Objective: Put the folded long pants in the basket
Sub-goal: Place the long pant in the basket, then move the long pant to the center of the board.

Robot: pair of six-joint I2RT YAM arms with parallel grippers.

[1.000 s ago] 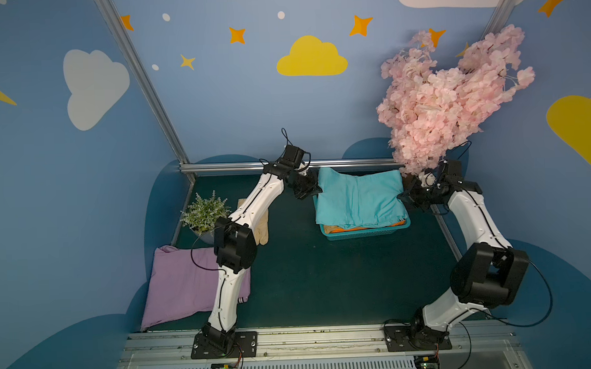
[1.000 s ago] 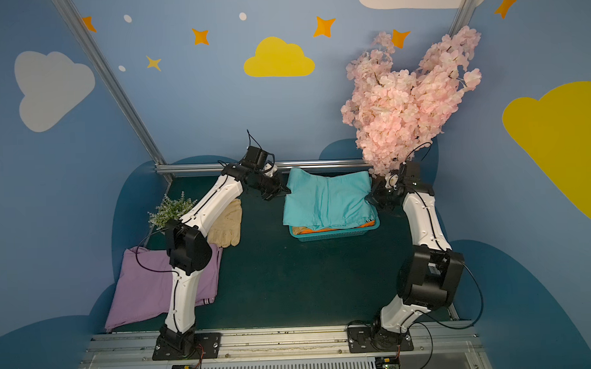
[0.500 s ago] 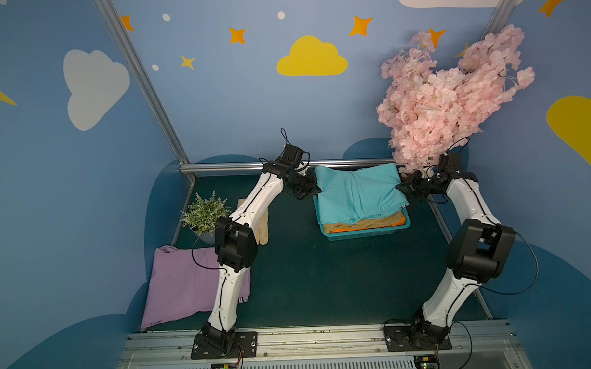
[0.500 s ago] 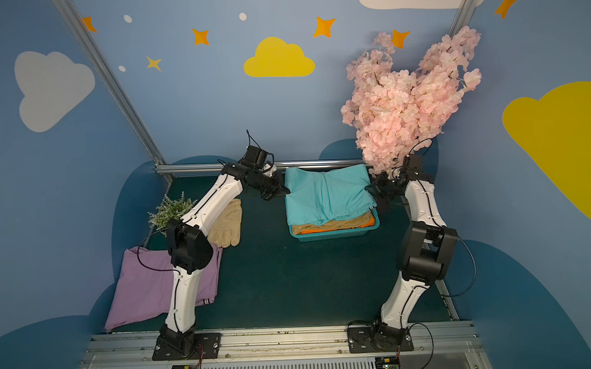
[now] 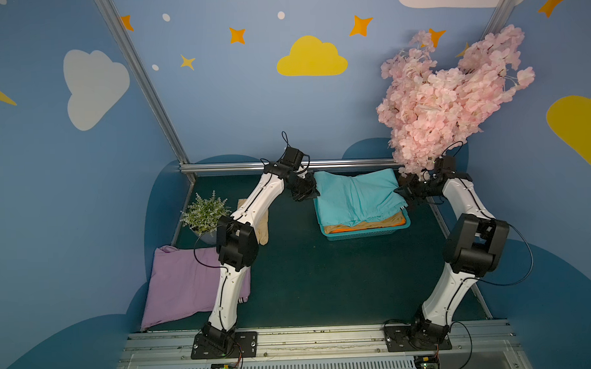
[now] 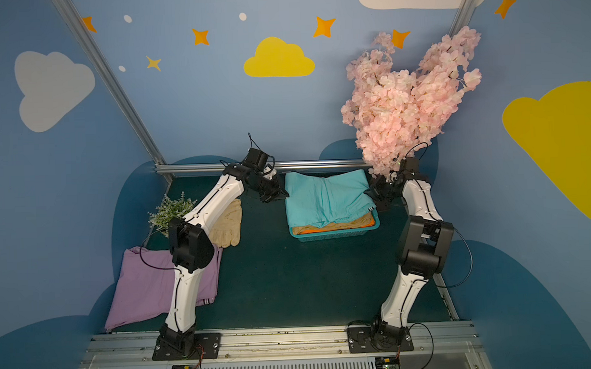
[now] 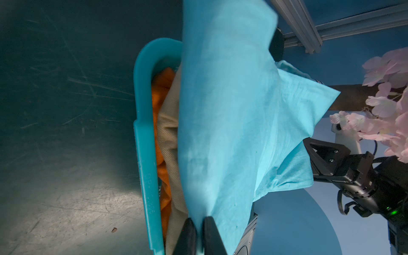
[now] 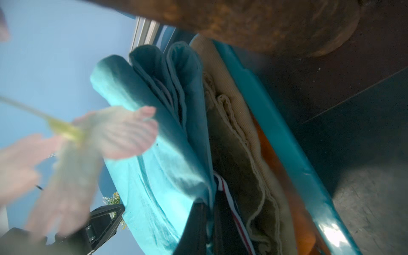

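Observation:
The turquoise pants (image 5: 355, 200) (image 6: 325, 197) lie spread over the turquoise basket (image 5: 367, 233) (image 6: 336, 235) at the back of the table. Under them, khaki pants (image 7: 170, 132) and orange pants (image 7: 161, 88) show at the basket's front edge (image 7: 143, 143). My left gripper (image 5: 314, 193) (image 7: 199, 234) pinches the turquoise cloth at its left end. My right gripper (image 5: 401, 190) (image 8: 208, 220) is shut on its right end, beside a striped ribbon. The lilac pants (image 5: 182, 284) (image 6: 145, 285) lie at the front left, partly behind the left arm.
A small potted plant (image 5: 205, 212) and a beige glove (image 6: 226, 221) sit at the left. A pink blossom tree (image 5: 446, 95) overhangs the right arm; its petals blur the right wrist view. A metal rail (image 5: 337, 163) runs behind the basket.
The turquoise pants have settled further back, baring the khaki and orange edges at the basket's front. The right arm's elbow dropped. The left arm barely moved.

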